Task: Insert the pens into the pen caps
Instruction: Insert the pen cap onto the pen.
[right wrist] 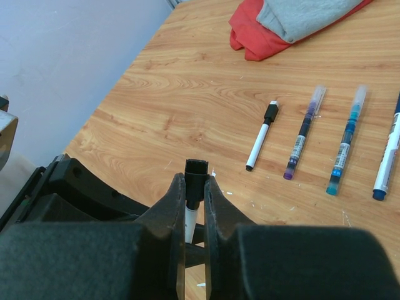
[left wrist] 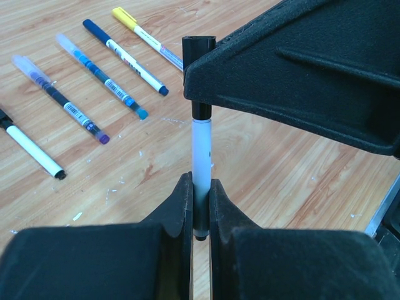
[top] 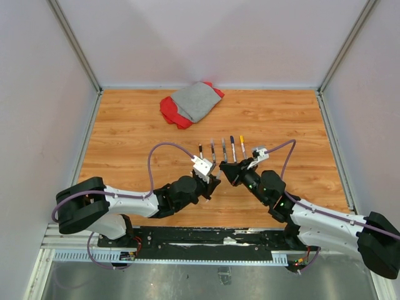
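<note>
The left gripper (left wrist: 200, 187), filling the bottom of the left wrist view, is clamped shut on the lower barrel of a white pen (left wrist: 201, 144), whose dark tip pokes out just below the fingers. The pen stands upright in the frame. A black cap (left wrist: 199, 47) sits on its upper end, pinched by the right gripper (right wrist: 195, 181), which looms as a dark mass across the upper right of that view. In the right wrist view the same cap shows at bottom centre, squeezed between the right gripper's closed fingers with the white barrel visible beneath it; how far the cap is pushed home cannot be told. Seen from above, the two arms meet nose to nose at the centre of the wooden table (top: 137, 125), the pen's white barrel showing between them. Just beyond the grippers, toward the top of the frame, a row of five pens (top: 224, 149) lies side by side on the wood, none touching: a white one with a black end at the left, then a purple, a light blue, a dark blue and a yellow-ended one at the right. A red and grey cloth (top: 190, 103) lies crumpled near the table's far edge, in the upper middle of the frame, well apart from the pens.
</note>
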